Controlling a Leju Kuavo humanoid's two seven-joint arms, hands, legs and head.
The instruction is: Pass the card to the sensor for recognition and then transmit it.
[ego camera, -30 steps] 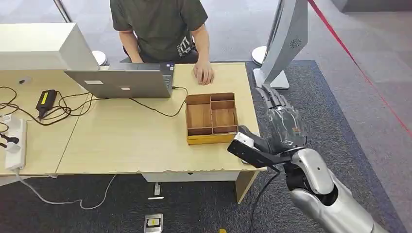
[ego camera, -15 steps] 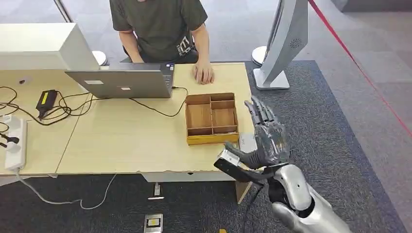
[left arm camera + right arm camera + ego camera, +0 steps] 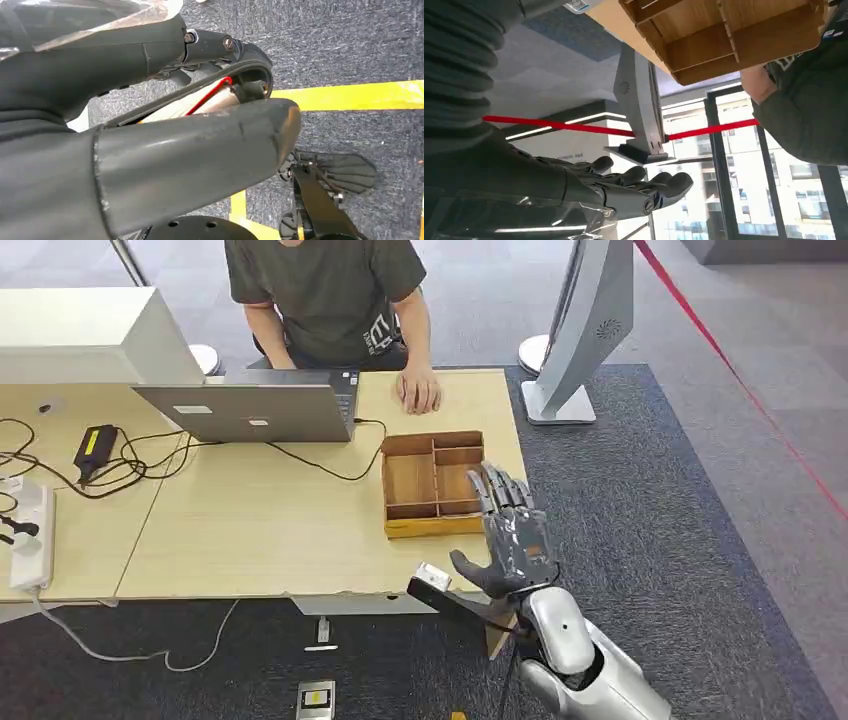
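My right hand (image 3: 510, 535) hovers over the table's front right corner, just in front of the wooden tray (image 3: 435, 485). Its fingers (image 3: 500, 490) are stretched out and apart, with nothing in them; the right wrist view shows the same bare fingers (image 3: 639, 186). A pale flat piece with a small label (image 3: 580, 5) lies at the table's edge near the tray (image 3: 724, 40); I cannot tell whether it is the card. The grey sensor stand (image 3: 590, 320) rises on the carpet to the table's right. My left hand (image 3: 200, 150) hangs over the floor, thumb and fingers apart, holding nothing.
A person (image 3: 330, 290) sits behind the table with one hand (image 3: 420, 392) resting on it near the tray. A laptop (image 3: 250, 405), cables, a black adapter (image 3: 95, 445) and a power strip (image 3: 30, 530) lie to the left. A red barrier tape (image 3: 730, 370) crosses the floor on the right.
My right hand has moved left and nearer to me, from beside the table's right edge to over its front right corner. Its fingers stay spread.
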